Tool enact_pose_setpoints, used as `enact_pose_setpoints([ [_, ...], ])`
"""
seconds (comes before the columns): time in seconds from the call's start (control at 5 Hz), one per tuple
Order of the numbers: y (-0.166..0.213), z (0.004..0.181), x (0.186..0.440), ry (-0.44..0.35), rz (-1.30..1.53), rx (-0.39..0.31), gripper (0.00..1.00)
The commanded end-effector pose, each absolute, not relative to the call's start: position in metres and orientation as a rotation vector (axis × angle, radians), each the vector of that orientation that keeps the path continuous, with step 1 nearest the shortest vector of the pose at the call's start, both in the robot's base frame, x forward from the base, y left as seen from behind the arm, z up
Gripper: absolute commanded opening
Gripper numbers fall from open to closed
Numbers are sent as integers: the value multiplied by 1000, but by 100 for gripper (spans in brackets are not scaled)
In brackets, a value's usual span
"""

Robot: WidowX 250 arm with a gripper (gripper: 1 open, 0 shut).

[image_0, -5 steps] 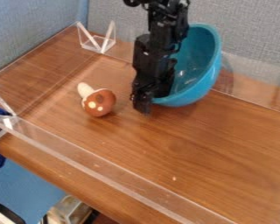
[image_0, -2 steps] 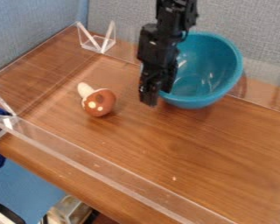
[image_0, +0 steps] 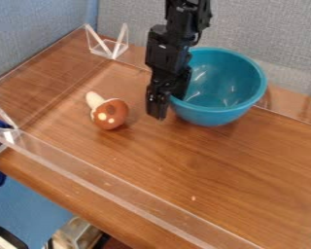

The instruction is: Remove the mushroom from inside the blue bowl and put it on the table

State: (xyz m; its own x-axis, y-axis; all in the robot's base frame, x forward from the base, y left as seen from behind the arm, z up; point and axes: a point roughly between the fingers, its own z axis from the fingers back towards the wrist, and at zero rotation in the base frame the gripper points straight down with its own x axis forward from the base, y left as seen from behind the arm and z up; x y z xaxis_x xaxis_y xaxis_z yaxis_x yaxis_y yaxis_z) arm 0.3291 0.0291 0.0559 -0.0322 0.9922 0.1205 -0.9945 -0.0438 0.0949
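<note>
The brown wood-grain tabletop (image_0: 185, 165) has low clear acrylic walls (image_0: 106, 199) along its edges. The blue bowl (image_0: 221, 88) sits upright toward its far side, empty. The black jaws (image_0: 157, 105) point down at the bowl's left rim, slightly apart and gripping it. The mushroom (image_0: 108, 110) lies on its side on the tabletop, left of the jaws. No writing is readable.

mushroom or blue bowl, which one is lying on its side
The mushroom. It lies tipped over on the table, its pale stem pointing up-left, left of the gripper. The blue bowl sits upright, opening upward.
</note>
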Motion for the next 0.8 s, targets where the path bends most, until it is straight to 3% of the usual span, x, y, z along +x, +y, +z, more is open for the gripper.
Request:
enact_pose_setpoints([
  [0.0, 34, 79, 336, -89, 1607, 117, 100],
  [0.4, 45, 74, 341, -99, 1602, 128, 100],
  [0.6, 51, 74, 335, -111, 1545, 124, 0],
])
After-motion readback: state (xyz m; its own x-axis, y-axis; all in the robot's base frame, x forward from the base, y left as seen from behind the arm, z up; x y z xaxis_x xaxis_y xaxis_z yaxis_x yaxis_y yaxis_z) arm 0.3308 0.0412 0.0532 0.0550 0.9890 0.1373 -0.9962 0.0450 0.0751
